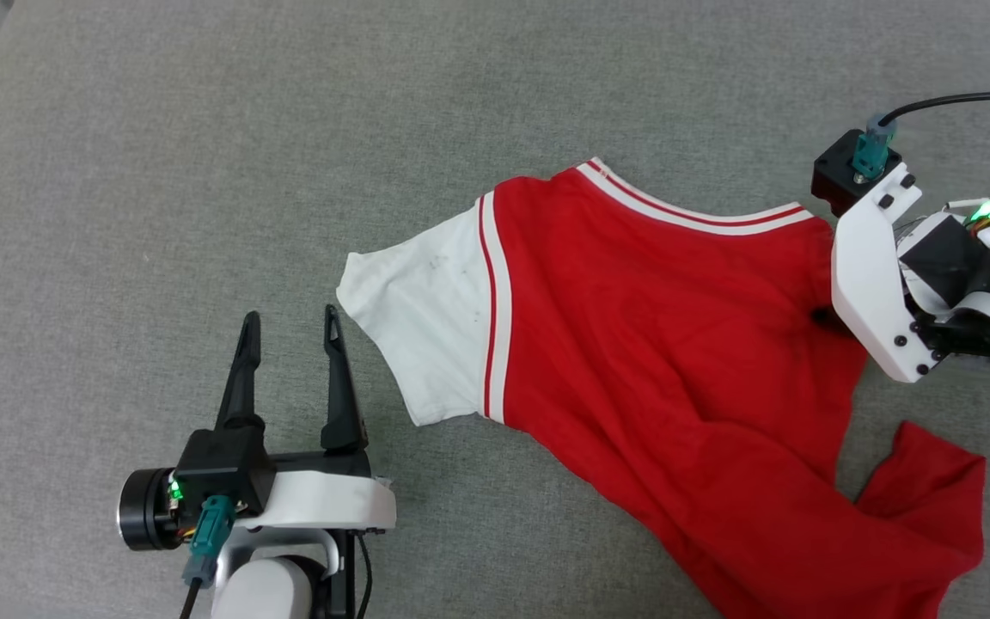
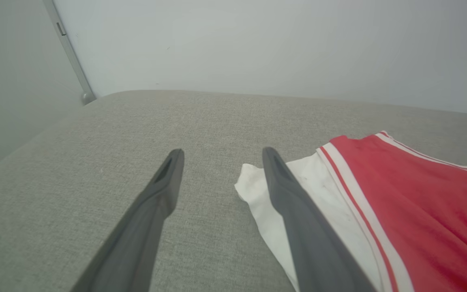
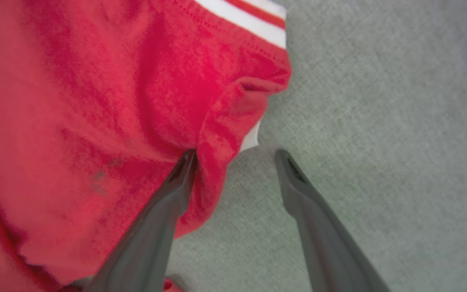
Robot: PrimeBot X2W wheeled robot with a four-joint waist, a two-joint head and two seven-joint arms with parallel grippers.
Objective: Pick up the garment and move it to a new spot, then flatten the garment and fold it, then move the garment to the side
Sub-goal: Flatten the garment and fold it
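Garment lies spread on the grey cushion, white sleeve leftmost; left gripper gapes empty just beside it, right gripper also spread, one fingertip against the red right edge

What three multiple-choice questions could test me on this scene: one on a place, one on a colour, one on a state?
1. Which way does the white sleeve of the shirt reach?
A. Toward the left hand
B. Over the far edge
C. Under the red body

2. What colour is the surface beneath the shirt?
A. Blue
B. Brown
C. Grey

3. How do the left hand's fingers stand?
A. Shut on the sleeve
B. Spread apart, holding nothing
C. Shut, empty

Answers:
1 A: the sleeve's end lies just beside that hand's nearer finger.
2 C: grey woven fabric shows all around the shirt.
3 B: bare surface shows in the gap between the fingers.
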